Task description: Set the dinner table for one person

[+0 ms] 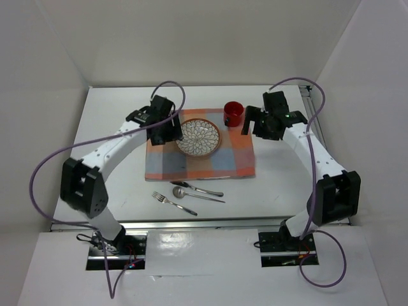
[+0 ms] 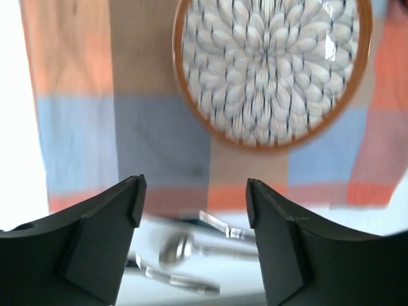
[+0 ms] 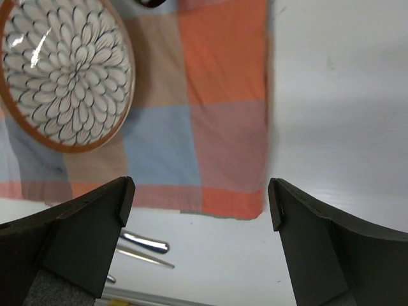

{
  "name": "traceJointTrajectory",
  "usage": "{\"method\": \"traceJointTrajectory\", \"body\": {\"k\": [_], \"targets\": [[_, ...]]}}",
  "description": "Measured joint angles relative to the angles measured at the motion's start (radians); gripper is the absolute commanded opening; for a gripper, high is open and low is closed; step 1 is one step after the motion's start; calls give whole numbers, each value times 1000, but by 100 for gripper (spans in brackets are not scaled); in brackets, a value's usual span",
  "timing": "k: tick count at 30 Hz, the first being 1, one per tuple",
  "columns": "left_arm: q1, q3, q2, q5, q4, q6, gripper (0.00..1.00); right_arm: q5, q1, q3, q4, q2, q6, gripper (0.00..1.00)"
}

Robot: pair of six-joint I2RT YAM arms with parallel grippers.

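1. The dinner table (image 1: 271, 197) lay white and flat ahead of both arm bases, with a metal rail along its near edge.
2. A checkered placemat (image 1: 223, 162) in orange, blue and grey sat at the middle of the table.
3. A petal-patterned plate (image 1: 199, 138) with a brown rim rested on the middle of the placemat.
4. A red cup (image 1: 233, 113) stood at the placemat's far edge, just right of the plate.
5. A fork (image 1: 172, 203), a spoon (image 1: 181, 191) and 1 more utensil (image 1: 204, 190) lay on the bare table, just nearer than the placemat.
6. The left gripper (image 2: 194, 191) hung over the placemat's left side, beside the plate, its claw spread apart and holding nothing.
7. The right gripper (image 3: 201, 191) hung just right of the cup, near the placemat's right edge, its claw wide and holding nothing.
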Motion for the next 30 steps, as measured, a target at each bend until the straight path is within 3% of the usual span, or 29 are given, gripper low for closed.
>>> {"method": "traceJointTrajectory", "body": {"k": [2, 9, 15, 23, 30], "targets": [[-53, -56, -105, -50, -51, -65, 73, -7, 39, -19, 0, -16, 0, 100], [-222, -369, -326, -46, -217, -385, 72, -15, 135, -100, 3, -77, 11, 100], [-377, -488, -359, -38, -300, -694, 72, -15, 189, -135, 7, -134, 27, 100], [-437, -497, -304, -34, -250, -901, 61, -14, 209, -160, 6, -220, 41, 100], [-456, -579, -268, -34, -205, -1016, 60, -10, 209, -160, 6, -245, 42, 100]]}}
